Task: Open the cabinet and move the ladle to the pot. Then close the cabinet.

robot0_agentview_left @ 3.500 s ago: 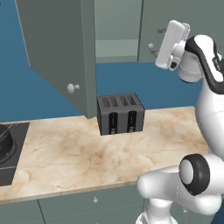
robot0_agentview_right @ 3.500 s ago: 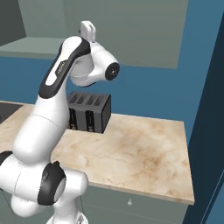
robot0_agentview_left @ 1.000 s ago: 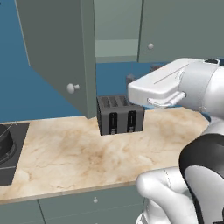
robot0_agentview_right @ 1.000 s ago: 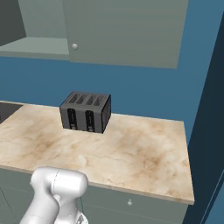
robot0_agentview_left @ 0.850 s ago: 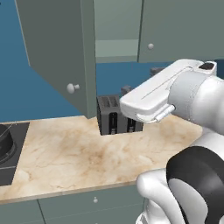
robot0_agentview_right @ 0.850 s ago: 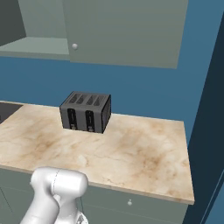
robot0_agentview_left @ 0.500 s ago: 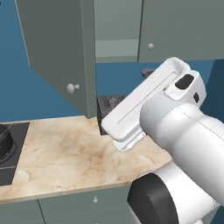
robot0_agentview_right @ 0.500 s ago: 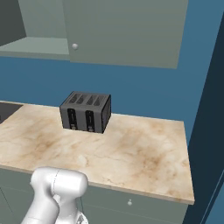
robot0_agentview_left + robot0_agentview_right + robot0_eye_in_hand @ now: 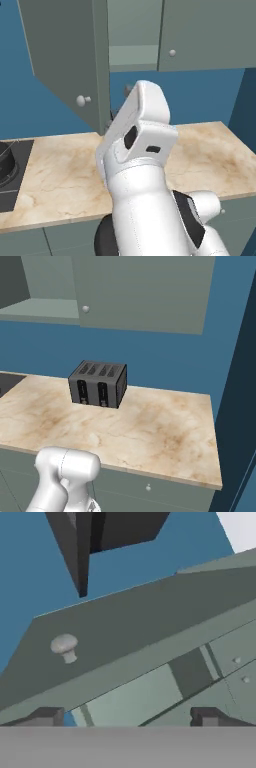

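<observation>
Grey-green, the cabinet [image 9: 150, 35] hangs above the marble counter [image 9: 150, 426] with its left door [image 9: 67, 60] swung open and its right door [image 9: 145, 291] shut. At the counter's left end sits the dark pot [image 9: 6, 162], seen in part. Fingers [image 9: 47, 716] of the gripper [image 9: 127, 717] are spread wide with nothing between them, pointed at the open door's white knob [image 9: 65, 646].

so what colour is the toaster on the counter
Dark grey, nearly black; the toaster shows best in the right base view.
</observation>
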You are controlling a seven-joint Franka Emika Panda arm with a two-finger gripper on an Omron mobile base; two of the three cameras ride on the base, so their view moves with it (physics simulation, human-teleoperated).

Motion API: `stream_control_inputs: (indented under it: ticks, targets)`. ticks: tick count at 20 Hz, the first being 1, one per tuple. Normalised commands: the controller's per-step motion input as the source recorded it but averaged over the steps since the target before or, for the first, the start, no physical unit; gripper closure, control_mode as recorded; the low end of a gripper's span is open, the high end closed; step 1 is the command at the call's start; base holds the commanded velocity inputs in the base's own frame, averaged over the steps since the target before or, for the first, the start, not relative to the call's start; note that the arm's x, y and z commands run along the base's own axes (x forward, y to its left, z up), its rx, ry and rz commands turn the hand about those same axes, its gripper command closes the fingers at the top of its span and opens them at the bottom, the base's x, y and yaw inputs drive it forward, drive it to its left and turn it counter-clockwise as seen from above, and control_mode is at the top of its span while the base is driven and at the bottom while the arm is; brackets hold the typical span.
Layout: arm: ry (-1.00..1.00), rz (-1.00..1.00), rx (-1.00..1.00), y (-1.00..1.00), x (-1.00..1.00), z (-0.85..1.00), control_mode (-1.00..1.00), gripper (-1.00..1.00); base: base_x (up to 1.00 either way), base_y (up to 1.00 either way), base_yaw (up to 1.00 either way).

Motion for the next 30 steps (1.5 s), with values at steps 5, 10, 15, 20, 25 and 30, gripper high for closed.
stream_control_inputs:
  ticks: [5,10,15,20,25,30]
  targets:
    - [-0.25,-0.31,-0.42,0.56,0.22,-0.17,-1.00,-1.00,0.00,0.00,0.00]
    - [-0.16,-0.27,-0.29,0.61,0.25,-0.03,-1.00,-1.00,0.00,0.00,0.00]
    - [-0.02,-0.20,-0.13,0.54,0.33,-0.04,-1.00,-1.00,0.00,0.00,0.00]
    - [0.01,-0.15,0.00,0.21,0.39,-0.10,-1.00,-1.00,0.00,0.00,0.00]
    - [0.01,-0.15,0.00,0.19,0.39,-0.06,-1.00,-1.00,0.00,0.00,0.00]
    - [0.00,-0.12,0.01,0.05,0.26,0.00,-1.00,-1.00,0.00,0.00,0.00]
